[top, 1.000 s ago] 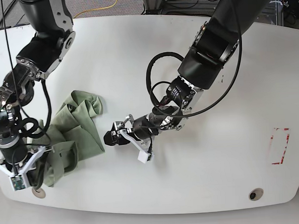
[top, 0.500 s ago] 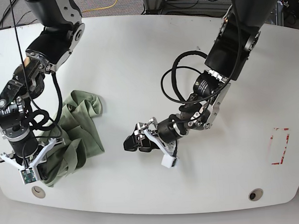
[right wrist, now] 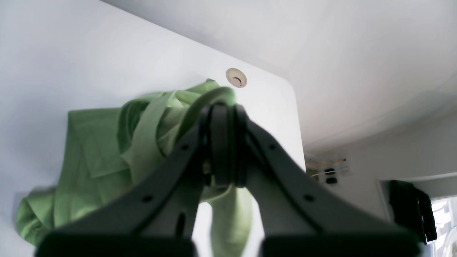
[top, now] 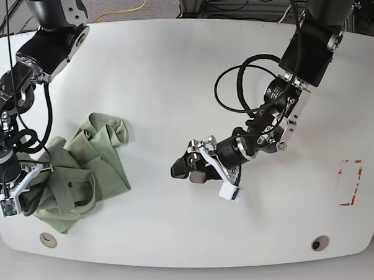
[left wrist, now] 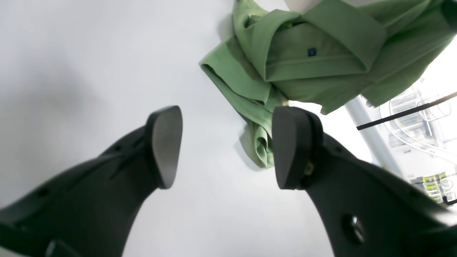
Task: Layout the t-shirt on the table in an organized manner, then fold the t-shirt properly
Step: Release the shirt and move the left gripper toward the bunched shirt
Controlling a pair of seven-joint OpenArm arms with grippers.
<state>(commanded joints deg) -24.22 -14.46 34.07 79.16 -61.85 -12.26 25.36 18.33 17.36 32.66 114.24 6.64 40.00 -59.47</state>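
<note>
I see the t-shirt (top: 83, 172) bunched near the table's (top: 171, 72) edge, beside a grommet hole (top: 47, 240). My right gripper (right wrist: 223, 142) is clamped on a shirt fold. My left gripper (left wrist: 225, 146) hovers spread wide over bare tabletop, clear of the shirt.

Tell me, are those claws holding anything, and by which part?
The right gripper has its jaws shut on a bunched fold of the t-shirt; which part cannot be told. The left gripper is open and empty.

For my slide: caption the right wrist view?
Right gripper shut on the crumpled t-shirt near the table corner grommet.
</note>
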